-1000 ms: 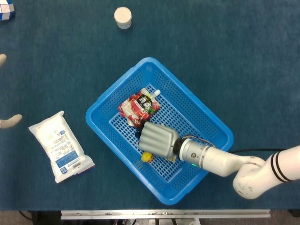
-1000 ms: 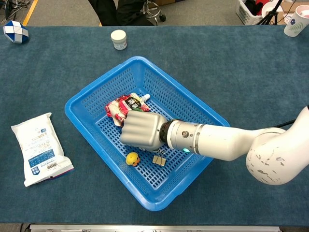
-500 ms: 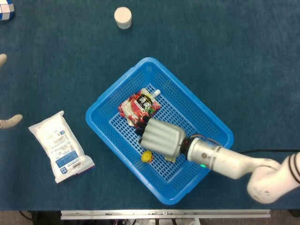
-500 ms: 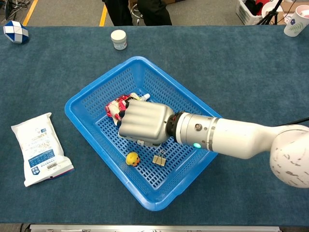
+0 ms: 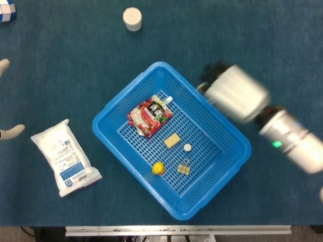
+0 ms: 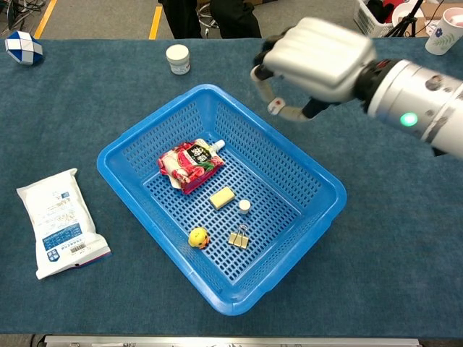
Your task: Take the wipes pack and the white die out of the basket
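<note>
The wipes pack point(image 6: 58, 220) already lies on the counter point(image 6: 87, 87), well apart from the basket point(image 6: 148, 121), toward the left edge. The right hand point(image 6: 318, 54) hangs just outside the basket's far right side, and a small white die point(image 6: 275, 107) appears to be pinched between its curled fingers. So the carry-out of the die looks to be the step in hand. Next comes lowering it onto bare counter beyond the rim and releasing. Of the left hand point(image 5: 11, 132), only spread fingertips show at the left edge.
</note>
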`<state>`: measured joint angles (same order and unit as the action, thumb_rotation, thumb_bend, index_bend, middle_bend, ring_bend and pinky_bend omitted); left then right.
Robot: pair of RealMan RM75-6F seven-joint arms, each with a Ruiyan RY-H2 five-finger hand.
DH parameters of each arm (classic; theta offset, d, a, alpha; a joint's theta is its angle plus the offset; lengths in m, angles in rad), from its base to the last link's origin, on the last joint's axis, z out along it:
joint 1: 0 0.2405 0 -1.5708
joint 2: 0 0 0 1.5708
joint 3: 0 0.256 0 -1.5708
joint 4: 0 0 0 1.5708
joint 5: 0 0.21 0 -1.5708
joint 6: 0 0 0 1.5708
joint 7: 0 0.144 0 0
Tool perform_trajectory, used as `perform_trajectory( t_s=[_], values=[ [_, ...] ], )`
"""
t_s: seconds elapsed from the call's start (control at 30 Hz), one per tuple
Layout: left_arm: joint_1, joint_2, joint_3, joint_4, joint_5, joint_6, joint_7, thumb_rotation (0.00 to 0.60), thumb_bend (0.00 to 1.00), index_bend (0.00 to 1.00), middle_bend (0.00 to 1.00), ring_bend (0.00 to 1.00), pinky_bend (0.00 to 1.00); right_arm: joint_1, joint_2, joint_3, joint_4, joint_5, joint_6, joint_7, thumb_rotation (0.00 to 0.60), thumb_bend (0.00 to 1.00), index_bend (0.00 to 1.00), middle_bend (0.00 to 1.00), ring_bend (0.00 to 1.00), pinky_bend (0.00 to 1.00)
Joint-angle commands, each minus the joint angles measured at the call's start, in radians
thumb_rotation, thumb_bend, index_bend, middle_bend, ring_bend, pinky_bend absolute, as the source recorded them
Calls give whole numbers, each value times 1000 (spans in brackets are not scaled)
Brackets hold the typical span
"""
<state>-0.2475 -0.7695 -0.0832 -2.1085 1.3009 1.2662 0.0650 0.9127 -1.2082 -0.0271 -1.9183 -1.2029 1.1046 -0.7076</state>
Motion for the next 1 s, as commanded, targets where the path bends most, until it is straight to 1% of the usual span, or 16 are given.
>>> perform_trajectory(
  t_s=[0.03, 0.1, 0.2, 0.33, 0.5, 0.57, 0.6, 0.67, 0.8, 0.9, 1.0],
  values=[
    [-3, -4, 1, 9, 6, -6, -5, 600, 0, 0, 0, 0, 0, -54, 53, -7, 53, 53, 0, 52, 600, 285, 561, 396, 259, 327],
    [-9, -9, -2, 12, 4, -12, -2, 600, 0, 0, 0, 0, 0, -68, 52, -19, 93, 60, -16, 60, 600, 284, 561, 396, 259, 324],
    [-18, -19, -2, 15, 2, -24, 7, 600, 0, 0, 0, 0, 0, -91, 17, -30, 170, 68, -35, 73, 600, 284, 561, 396, 259, 311],
    [-30, -30, -8, 12, -7, -30, 29, 600, 0, 0, 0, 0, 0, -107, -52, -29, 269, 74, -76, 108, 600, 284, 561, 396, 260, 305],
    [-31, -35, -10, 5, -15, -23, 45, 600, 0, 0, 0, 0, 0, -111, -146, -28, 394, 83, -132, 107, 600, 284, 559, 396, 261, 283],
    [-30, -33, -8, 3, -18, -22, 50, 600, 0, 0, 0, 0, 0, -112, -187, -26, 445, 86, -149, 101, 600, 284, 540, 394, 255, 267],
    [-29, -33, -7, 2, -19, -21, 52, 600, 0, 0, 0, 0, 0, -112, -201, -25, 459, 91, -158, 97, 600, 284, 508, 386, 246, 255],
    [-27, -31, -7, 1, -21, -17, 54, 600, 0, 0, 0, 0, 0, -110, -225, -16, 478, 100, -171, 93, 600, 285, 409, 356, 221, 228],
    [-26, -30, -6, 1, -25, -16, 55, 600, 0, 0, 0, 0, 0, -105, -240, 0, 474, 101, -180, 81, 600, 285, 208, 311, 189, 182],
    [-24, -29, -5, 7, -29, -18, 48, 600, 0, 0, 0, 0, 0, -109, -222, 17, 436, 105, -162, 69, 600, 285, 144, 298, 180, 181],
    [-23, -30, -7, 13, -33, -14, 46, 600, 0, 0, 0, 0, 0, -126, -173, 31, 375, 100, -121, 70, 600, 285, 135, 294, 179, 180]
  ],
)
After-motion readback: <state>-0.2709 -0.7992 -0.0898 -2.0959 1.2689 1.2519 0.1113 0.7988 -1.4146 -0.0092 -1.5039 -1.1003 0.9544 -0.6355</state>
